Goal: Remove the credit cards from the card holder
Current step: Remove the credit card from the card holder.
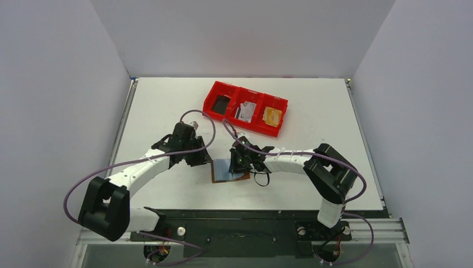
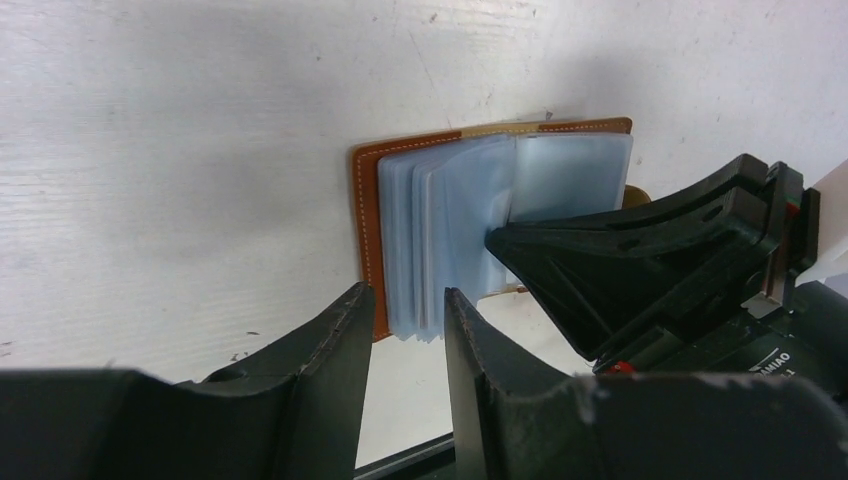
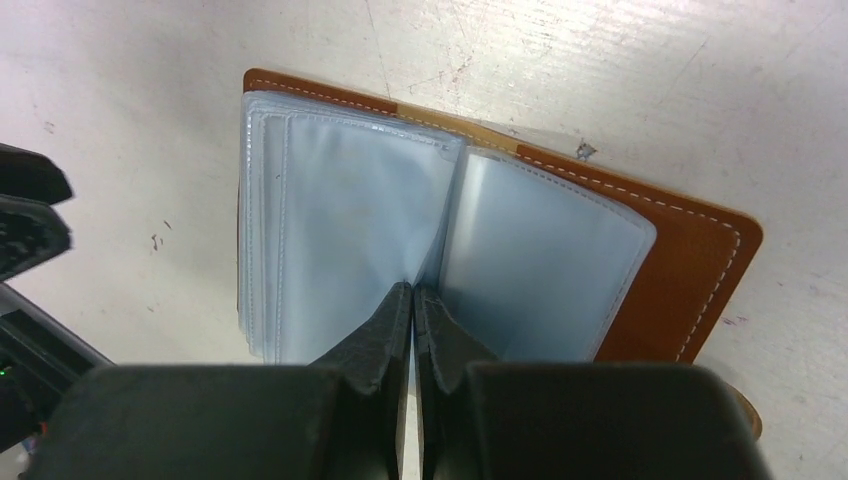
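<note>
The brown leather card holder [image 1: 223, 170] lies open on the table, its clear plastic sleeves [image 3: 340, 220] fanned out. I see no card in the sleeves that show. My right gripper [image 3: 412, 290] is shut, its tips pressed on the fold between the sleeves; it also shows in the top view [image 1: 239, 162]. My left gripper [image 2: 405, 295] is open by a narrow gap, just off the holder's left edge [image 2: 368, 200], empty. A tan-gold card [image 1: 272, 116] lies in the red tray's right compartment and a pale card [image 1: 246, 110] in its middle one.
The red three-compartment tray [image 1: 241, 124] stands at the back centre, with a dark item [image 1: 221, 103] in its left compartment. The two grippers are close together, only the right one over the holder. White walls enclose the table on three sides.
</note>
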`<state>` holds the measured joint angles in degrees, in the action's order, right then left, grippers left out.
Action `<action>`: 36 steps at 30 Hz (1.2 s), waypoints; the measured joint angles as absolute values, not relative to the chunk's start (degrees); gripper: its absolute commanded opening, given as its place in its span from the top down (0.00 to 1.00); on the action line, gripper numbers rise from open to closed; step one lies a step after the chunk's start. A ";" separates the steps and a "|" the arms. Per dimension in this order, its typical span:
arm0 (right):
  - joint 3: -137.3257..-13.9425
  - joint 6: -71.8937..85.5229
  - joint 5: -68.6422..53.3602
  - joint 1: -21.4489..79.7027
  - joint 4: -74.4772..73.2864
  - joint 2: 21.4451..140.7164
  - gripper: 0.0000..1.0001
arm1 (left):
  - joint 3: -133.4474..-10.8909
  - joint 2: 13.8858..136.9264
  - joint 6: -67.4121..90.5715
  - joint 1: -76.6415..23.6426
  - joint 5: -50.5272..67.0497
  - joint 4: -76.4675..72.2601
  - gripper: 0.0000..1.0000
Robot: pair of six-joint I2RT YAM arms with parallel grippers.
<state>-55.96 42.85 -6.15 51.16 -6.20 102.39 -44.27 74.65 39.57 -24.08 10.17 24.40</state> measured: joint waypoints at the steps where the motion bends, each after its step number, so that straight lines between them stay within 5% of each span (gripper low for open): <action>1: -55.64 42.78 -6.92 50.92 -5.52 102.39 1.00 | -44.14 75.13 39.97 -24.51 10.46 23.77 0.75; 15: -53.80 42.70 -11.79 49.23 -1.13 102.67 1.00 | -43.59 79.94 43.24 -28.77 11.84 18.15 0.99; 36: -53.10 43.05 -13.15 48.71 0.19 102.69 1.00 | -42.48 84.86 44.38 -31.70 11.84 14.85 1.00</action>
<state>-53.10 43.05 -13.15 48.71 0.19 102.69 -42.48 84.86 44.38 -31.70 11.84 14.85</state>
